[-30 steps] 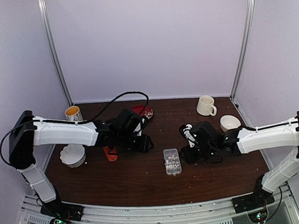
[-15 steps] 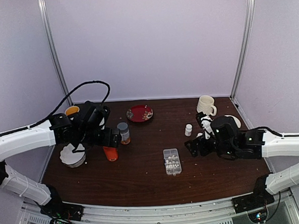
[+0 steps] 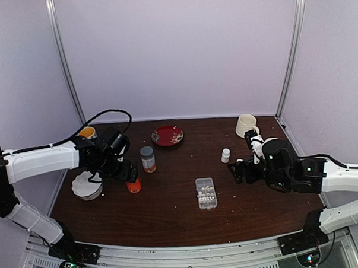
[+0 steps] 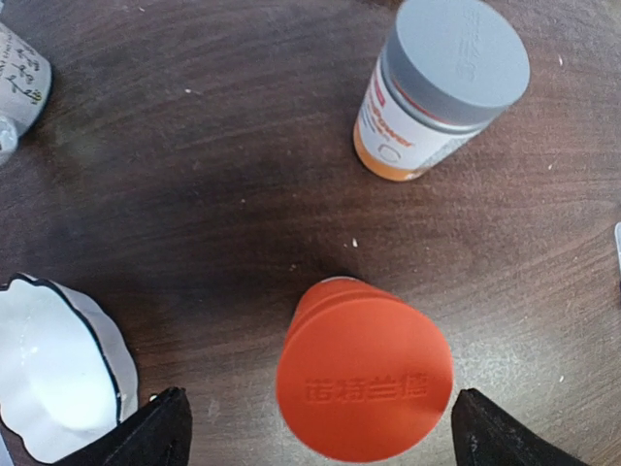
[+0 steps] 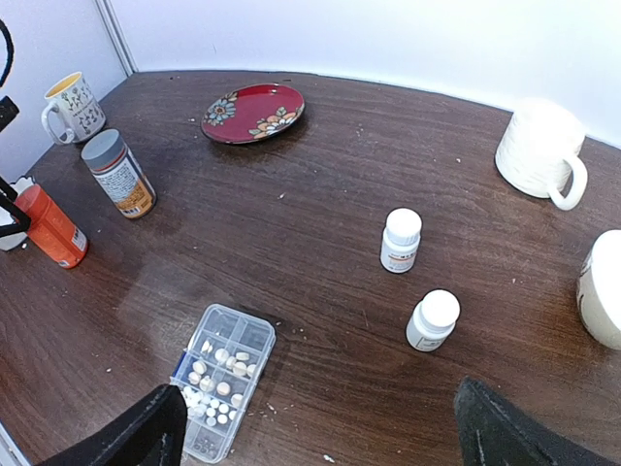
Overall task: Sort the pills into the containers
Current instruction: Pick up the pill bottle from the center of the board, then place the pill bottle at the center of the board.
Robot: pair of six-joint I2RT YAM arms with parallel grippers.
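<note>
Tiny whitish pills in the flat clear plastic box are light and slippery; pinch gently. The left end effector and right end effector are open.

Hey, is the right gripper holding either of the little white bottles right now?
No, the white bottles stand free on the table, ahead of the right gripper, whose fingers are spread open and empty.
</note>
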